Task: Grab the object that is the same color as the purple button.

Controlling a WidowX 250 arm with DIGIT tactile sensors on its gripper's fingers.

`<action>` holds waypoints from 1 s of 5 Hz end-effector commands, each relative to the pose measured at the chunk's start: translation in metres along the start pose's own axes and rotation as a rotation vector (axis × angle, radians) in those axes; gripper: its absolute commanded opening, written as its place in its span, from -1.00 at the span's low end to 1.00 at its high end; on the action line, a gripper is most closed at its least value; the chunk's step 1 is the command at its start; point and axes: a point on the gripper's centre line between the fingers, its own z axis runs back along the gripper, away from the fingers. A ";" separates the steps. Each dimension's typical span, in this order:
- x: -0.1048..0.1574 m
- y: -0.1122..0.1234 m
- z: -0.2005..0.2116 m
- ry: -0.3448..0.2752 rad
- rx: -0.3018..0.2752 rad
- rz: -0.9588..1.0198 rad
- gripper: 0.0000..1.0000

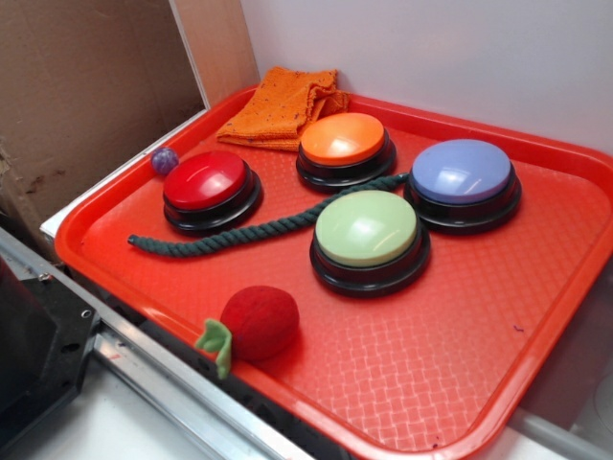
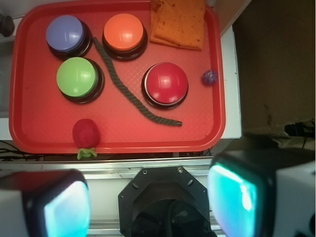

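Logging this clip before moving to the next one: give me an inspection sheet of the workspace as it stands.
Surface: red tray, lying flat on a pale bench.
Job's things: tiny purple ball on the tray's rim beside the red button; purple button at the far side.
Clutter: orange button, green button, dark green rope winding between the buttons, red plush ball with a green leaf, folded orange cloth.
Grippers: gripper above the tray's near edge, jaws spread wide, holding nothing.
Cables: dark wires to one side of the bench.
Surroundings: cardboard panel, white wall.
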 end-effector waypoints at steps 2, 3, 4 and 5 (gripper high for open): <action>0.019 0.014 -0.010 0.016 -0.036 0.147 1.00; 0.042 0.029 -0.031 -0.005 -0.030 0.397 1.00; 0.058 0.045 -0.064 -0.103 -0.028 0.641 1.00; 0.070 0.058 -0.089 -0.183 0.047 0.876 1.00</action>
